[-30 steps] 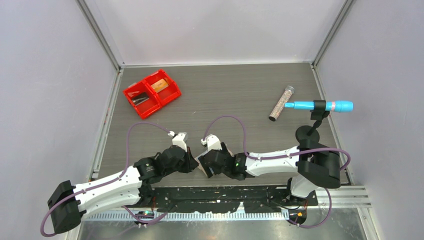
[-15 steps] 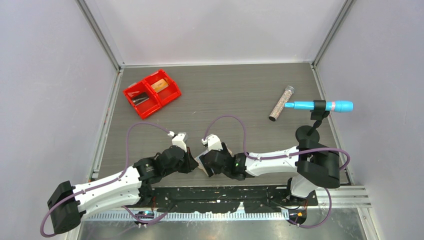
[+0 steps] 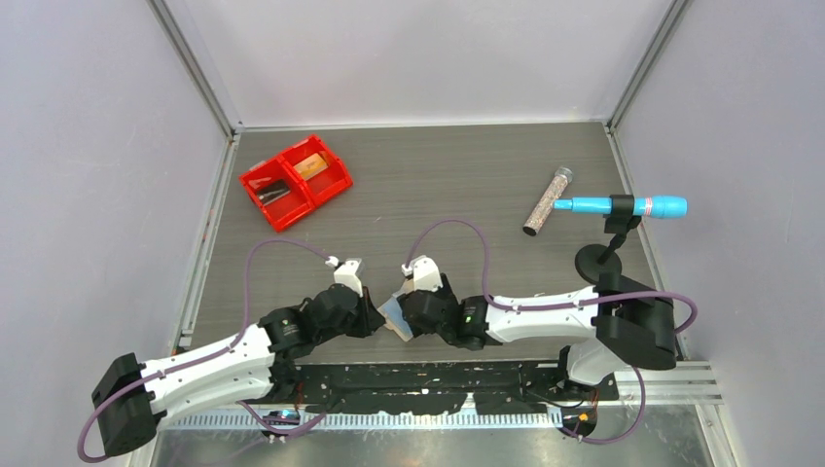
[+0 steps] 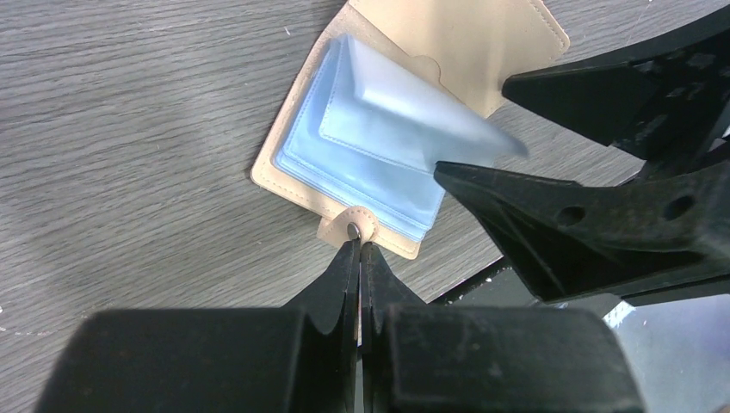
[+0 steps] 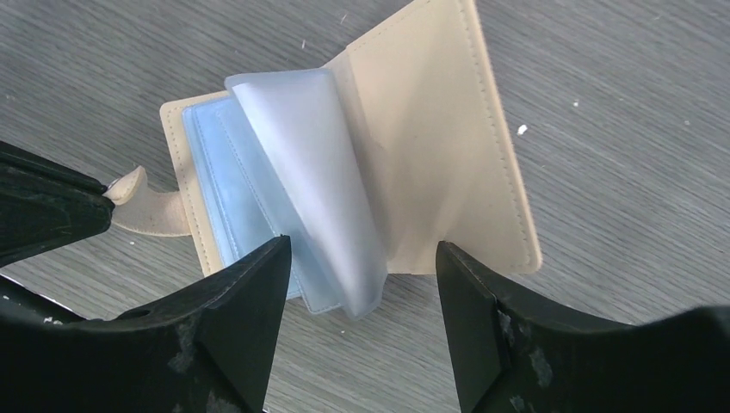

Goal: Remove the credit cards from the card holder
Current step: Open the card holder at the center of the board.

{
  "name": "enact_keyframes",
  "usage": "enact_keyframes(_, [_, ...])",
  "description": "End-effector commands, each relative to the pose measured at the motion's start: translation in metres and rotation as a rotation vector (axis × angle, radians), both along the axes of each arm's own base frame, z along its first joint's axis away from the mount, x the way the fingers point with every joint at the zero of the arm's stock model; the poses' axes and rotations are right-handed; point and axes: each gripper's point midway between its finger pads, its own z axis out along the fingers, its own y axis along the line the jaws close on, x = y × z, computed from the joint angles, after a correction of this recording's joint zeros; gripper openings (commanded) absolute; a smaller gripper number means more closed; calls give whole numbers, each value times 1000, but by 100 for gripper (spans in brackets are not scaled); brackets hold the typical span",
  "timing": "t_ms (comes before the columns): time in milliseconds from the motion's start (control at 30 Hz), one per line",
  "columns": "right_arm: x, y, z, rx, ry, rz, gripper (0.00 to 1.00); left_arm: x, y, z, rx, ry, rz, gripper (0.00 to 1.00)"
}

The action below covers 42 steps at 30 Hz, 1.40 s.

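Note:
The tan card holder [image 3: 394, 315] lies spread open on the table near the front edge, between my two grippers. Its blue-grey plastic sleeves [image 5: 293, 155] are fanned, and one sleeve stands curled up. No card shows clearly in the sleeves. My left gripper [image 4: 359, 245] is shut on the holder's snap tab [image 4: 349, 228], which also shows in the right wrist view [image 5: 142, 206]. My right gripper [image 5: 361, 258] is open and empty, with its jaws on either side of the lifted sleeve's near edge. In the top view the left gripper [image 3: 375, 318] and right gripper [image 3: 405, 321] almost meet.
A red two-compartment bin [image 3: 295, 181] stands at the back left, with dark flat pieces [image 3: 275, 191] in one compartment and a tan-orange thing in the other. A glitter tube [image 3: 548, 201] and a blue pen-like tool on a stand [image 3: 623, 206] are at the right. The table's front edge is just in front of the holder.
My right wrist has shifted slightly to the right and turned. A blue-grey sleeve now shows lifted between the grippers. The left gripper has stayed on the tab.

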Motion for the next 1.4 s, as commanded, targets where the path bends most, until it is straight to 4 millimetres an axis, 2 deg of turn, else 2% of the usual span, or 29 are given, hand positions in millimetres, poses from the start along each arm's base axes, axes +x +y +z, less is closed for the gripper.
enact_keyframes(0, [9, -6, 19, 37, -61, -63, 69, 4, 2, 2, -4, -19, 14, 0])
enact_keyframes(300, [19, -15, 23, 17, -93, -90, 66, 2, 2, 0, -3, -15, 10, 0])
enact_keyframes(567, [26, -18, 22, 21, -80, -82, 49, 1, 4, -1, -2, -14, 8, 0])
enact_keyframes(833, [37, -24, 15, 31, -60, -88, 45, 1, 3, -1, -10, -19, 1, 0])
enact_keyframes(967, [36, -22, 17, 50, -52, -70, 33, 0, 2, -2, -7, -17, -8, 0])
enact_keyframes(1167, [31, -27, 19, 106, -13, -83, 7, 1, -3, 3, -6, -43, -45, 0])
enact_keyframes(1367, [16, -44, 12, 143, 63, -139, 5, -1, -13, 24, -22, -122, -158, 0])
